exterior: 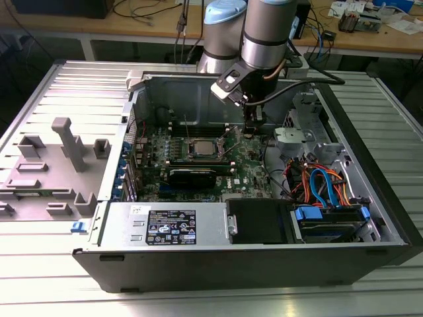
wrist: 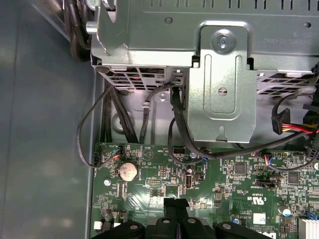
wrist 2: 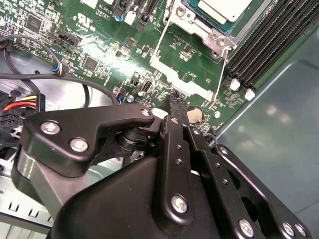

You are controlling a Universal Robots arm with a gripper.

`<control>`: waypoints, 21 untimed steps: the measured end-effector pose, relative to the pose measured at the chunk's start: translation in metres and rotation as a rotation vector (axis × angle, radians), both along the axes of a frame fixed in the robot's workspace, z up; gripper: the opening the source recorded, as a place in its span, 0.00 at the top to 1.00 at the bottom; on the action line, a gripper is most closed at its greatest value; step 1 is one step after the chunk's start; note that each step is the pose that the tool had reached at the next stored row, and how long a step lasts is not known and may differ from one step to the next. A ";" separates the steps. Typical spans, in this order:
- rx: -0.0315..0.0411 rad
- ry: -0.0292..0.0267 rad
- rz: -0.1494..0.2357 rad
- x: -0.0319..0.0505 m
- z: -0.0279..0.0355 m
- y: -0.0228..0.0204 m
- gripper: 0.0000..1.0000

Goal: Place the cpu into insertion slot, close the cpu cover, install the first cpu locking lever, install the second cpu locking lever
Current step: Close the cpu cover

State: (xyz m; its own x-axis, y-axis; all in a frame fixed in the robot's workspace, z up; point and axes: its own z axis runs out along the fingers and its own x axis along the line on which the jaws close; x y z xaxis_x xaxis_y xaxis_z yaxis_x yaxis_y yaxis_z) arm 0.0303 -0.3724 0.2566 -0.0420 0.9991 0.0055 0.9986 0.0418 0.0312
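Note:
The cpu (exterior: pixel 202 148) (wrist 2: pixel 224 9) lies flat with its silver-grey top up in the insertion slot on the green motherboard (exterior: pixel 251 172). The cpu cover (wrist 2: pixel 212 34), a silvery frame, lies around it. Two thin wire locking levers (wrist 2: pixel 158 37) (wrist 2: pixel 222 69) stick out from the socket over the board. My gripper (exterior: pixel 253 132) (wrist 2: pixel 178 105) (wrist: pixel 175 203) hangs just above the board, on the exterior view's right of the socket and apart from it. Its black fingers are shut together and hold nothing.
Long black memory slots (wrist 2: pixel 269 35) run beside the socket. A coin battery (wrist: pixel 127 171) sits near my fingertips. A metal drive cage (wrist: pixel 222 94) with black cables, orange and blue cables (exterior: pixel 320 185), the power supply (exterior: pixel 168 224) and the case walls hem the board in.

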 end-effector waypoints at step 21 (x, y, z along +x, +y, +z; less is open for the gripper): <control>0.0059 0.0051 0.000 -0.0182 -0.0070 0.0000 0.89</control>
